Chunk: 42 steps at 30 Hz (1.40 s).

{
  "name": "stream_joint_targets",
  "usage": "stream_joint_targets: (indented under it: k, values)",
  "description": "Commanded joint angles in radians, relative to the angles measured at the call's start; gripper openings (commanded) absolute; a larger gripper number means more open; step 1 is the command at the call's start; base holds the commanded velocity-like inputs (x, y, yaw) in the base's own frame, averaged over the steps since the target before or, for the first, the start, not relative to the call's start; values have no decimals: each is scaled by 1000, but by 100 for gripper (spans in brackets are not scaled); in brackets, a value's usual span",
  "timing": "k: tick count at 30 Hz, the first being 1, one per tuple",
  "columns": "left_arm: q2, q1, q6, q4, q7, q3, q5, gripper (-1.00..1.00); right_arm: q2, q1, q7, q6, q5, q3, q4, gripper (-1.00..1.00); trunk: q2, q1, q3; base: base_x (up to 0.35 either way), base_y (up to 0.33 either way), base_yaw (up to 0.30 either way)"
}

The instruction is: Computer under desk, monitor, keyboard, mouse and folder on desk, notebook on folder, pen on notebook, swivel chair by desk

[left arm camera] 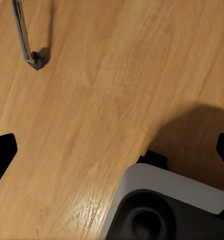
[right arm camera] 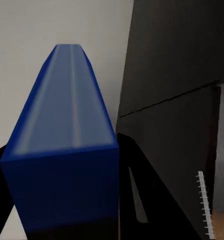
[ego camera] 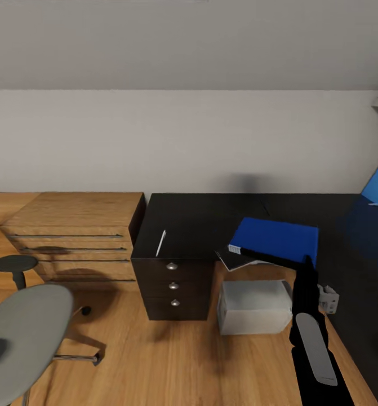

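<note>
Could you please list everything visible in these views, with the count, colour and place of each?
desk: one, black top, against the wall
pen: one, white, on the desk above the drawers
folder: one, blue, tilted over the desk's front edge
notebook: one, greyish, beneath the folder
computer: one, light grey, on the floor under the desk
swivel chair: one, grey, left foreground
dresser: one, oak, left of the desk
left gripper: open, above the wood floor
right gripper: black, shut on the folder
</note>
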Motion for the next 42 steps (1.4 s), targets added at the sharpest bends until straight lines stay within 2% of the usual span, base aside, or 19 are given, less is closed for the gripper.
stream_joint_targets:
  k: [1, 3, 19, 21, 24, 26, 33, 42]
  values:
    - [-1, -1, -5, 0, 6, -9, 10, 100, 0, -1, -2, -21, -6, 0, 2, -100, -1, 0, -2, 0, 0, -185]
    - [-5, -1, -4, 1, 6, -10, 10, 100, 1, -2, -1, -65, -8, 0, 6, -100, -1, 0, -4, 0, 0, -194]
    - [-5, -1, -4, 1, 6, -10, 10, 100, 2, -2, -1, -71, -10, 0, 6, -100, -1, 0, -20, 0, 0, -202]
    - [-5, -1, -4, 1, 6, -10, 10, 100, 2, -2, 0, -71, -30, 0, 6, -100, -1, 0, -22, 108, 0, -206]
    - [-5, -1, -4, 1, 5, -10, 10, 100, 0, -2, 6, -70, -102, 0, 2, -100, -1, 0, -24, 251, 0, -172]
    - [-5, -1, -4, 1, 5, -10, 10, 100, 0, -2, 8, -70, -123, 0, 1, -100, -1, 0, -25, 299, 0, -60]
    - [-5, -1, -3, 1, 5, -10, 10, 100, 0, -2, 12, -70, -139, 1, 0, -100, -1, 0, -25, 118, 0, -14]
    - [-5, -1, -3, 1, 5, -10, 10, 100, 0, -2, 14, -71, -138, 0, -1, -100, -1, 0, -17, 1, 0, 0]
